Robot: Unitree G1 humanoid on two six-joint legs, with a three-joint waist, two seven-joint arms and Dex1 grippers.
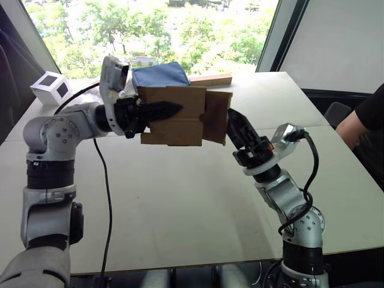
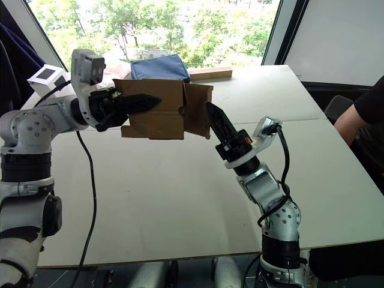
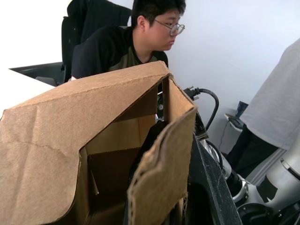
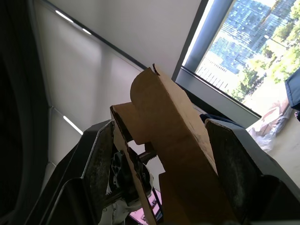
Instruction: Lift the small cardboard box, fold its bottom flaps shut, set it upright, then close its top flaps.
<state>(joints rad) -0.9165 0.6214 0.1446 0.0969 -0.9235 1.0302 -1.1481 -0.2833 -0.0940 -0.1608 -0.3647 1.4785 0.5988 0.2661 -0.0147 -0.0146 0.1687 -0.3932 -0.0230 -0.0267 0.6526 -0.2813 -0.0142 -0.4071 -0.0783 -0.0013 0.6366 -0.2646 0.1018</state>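
Nearest the head camera, the right gripper (image 2: 215, 115) reaches up from the near right of the white table (image 1: 198, 198) with its two black fingers set apart on either side of a flap at the right-hand end of the small cardboard box (image 1: 180, 115); the right wrist view shows cardboard between the fingers, with gaps on both sides, so the jaws stand open around it. One box is in play, held in the air above the table's middle, clear of the surface, its long axis running left to right across the robot's front. Its right-hand end shows loose flaps (image 1: 217, 117) hanging ajar. The left gripper (image 1: 157, 110) is clamped on the box's left end, one finger lying along the near wall. Behind the box lie one blue cloth bundle (image 1: 159, 74), one long wooden block (image 1: 211, 79) and, at the far left corner, one white cube (image 1: 51, 87). Bare tabletop spreads below and toward the near edge. One person's arm (image 1: 360, 117) sits beyond the right edge.
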